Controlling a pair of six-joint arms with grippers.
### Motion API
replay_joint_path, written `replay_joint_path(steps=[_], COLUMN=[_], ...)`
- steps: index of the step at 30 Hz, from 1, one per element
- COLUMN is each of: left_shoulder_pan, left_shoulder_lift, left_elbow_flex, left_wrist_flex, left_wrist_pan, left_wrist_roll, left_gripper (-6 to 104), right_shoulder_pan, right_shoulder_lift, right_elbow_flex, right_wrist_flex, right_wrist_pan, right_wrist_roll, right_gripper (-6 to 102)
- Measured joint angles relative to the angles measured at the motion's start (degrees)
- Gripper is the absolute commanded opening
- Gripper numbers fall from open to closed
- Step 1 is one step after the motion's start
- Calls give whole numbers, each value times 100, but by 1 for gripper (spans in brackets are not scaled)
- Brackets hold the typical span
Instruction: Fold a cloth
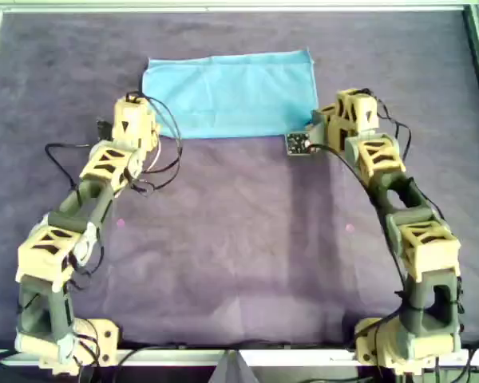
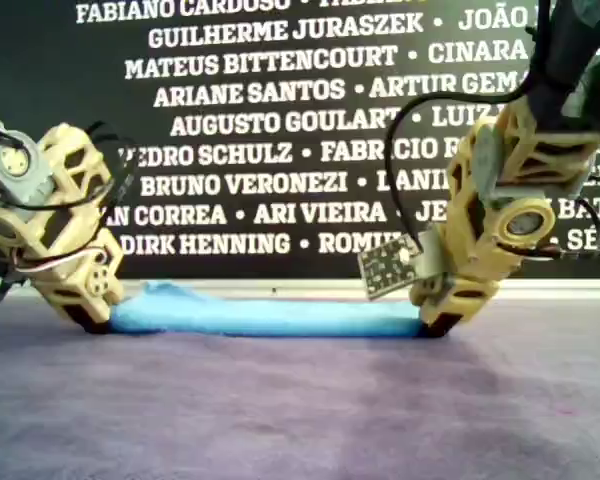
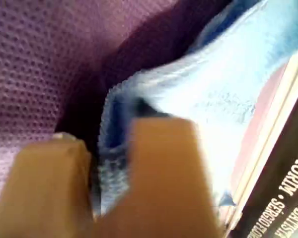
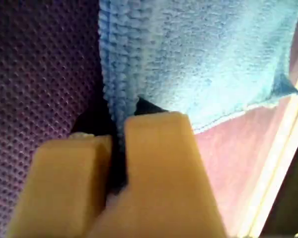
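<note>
The purple desk carries the cloth, which lies as a folded band toward its far edge in the overhead view. The left tool is clenched on the band's near corner at the overhead view's left, the right tool on the near corner at that view's right. For a clean fold, both should probably lift together, level, keeping the edge taut
</note>
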Motion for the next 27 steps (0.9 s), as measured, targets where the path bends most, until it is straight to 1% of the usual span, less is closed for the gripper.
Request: replay_joint_path(steps=[3, 10, 13, 16, 21, 25, 27], left_shoulder_pan=[0, 0, 0, 0, 0, 0, -9], left_shoulder_lift=[0, 0, 220, 642, 1424, 1811, 1934], left_elbow_flex=[-9, -9, 18, 18, 167, 800, 1187], left_wrist_flex=[0, 0, 0, 0, 0, 0, 0], left_wrist_pan=[0, 0, 70, 79, 70, 70, 70], left_wrist_roll=[0, 9, 9, 9, 9, 9, 9], left_gripper=[-1, -1, -1, -1, -1, -1, -1], right_shoulder_pan=[0, 9, -26, -35, -26, -26, -53], right_shoulder_lift=[0, 62, 316, 703, 1354, 1521, 1521], right_elbow_flex=[0, 0, 0, 0, 62, 132, 132], right_wrist_flex=[0, 26, 44, 123, 923, 1626, 1890], right_wrist_pan=[0, 18, 18, 18, 18, 18, -62], right_wrist_roll=[0, 0, 0, 0, 0, -18, 0], right_gripper=[-2, -2, -2, -2, -2, -2, -2])
